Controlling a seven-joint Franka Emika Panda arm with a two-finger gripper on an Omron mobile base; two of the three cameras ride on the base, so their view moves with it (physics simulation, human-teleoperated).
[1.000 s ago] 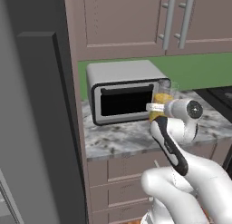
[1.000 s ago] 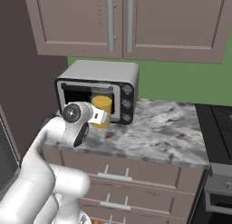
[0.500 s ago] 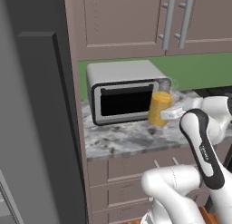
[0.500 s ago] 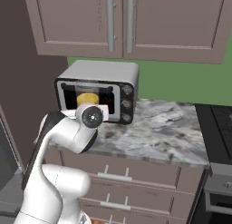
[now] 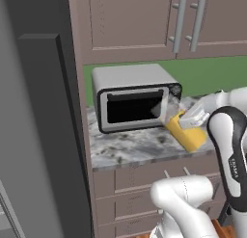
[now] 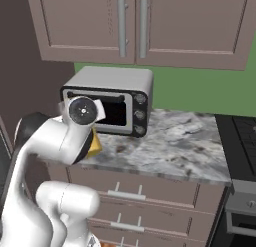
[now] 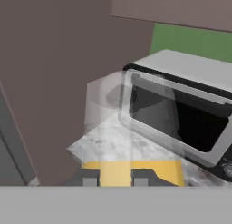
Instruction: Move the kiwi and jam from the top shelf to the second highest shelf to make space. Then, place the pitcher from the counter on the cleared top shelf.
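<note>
My gripper [image 5: 194,118] is shut on the yellow pitcher [image 5: 187,135], which hangs tilted over the speckled counter [image 5: 130,148] in front of the toaster oven's right end. Its greyish see-through top [image 5: 166,107] leans toward the oven. In the hand view the pitcher [image 7: 131,169] sits right at my gripper [image 7: 115,178], its pale top [image 7: 113,105] rising ahead. From the right base view a sliver of the pitcher [image 6: 95,144] peeks out behind my hand [image 6: 83,111]. The kiwi, the jam and both shelves are out of view.
The silver toaster oven [image 5: 135,95] stands at the back of the counter [image 6: 175,146]. Mauve wall cabinets [image 5: 144,20] hang above it. A tall dark fridge panel [image 5: 43,136] stands to the left. A black stove [image 6: 245,141] borders the counter on the right.
The pitcher has gone from upright beside the oven to tilted, and has come forward and right with my hand. My arm has swung right and the wrist has turned.
</note>
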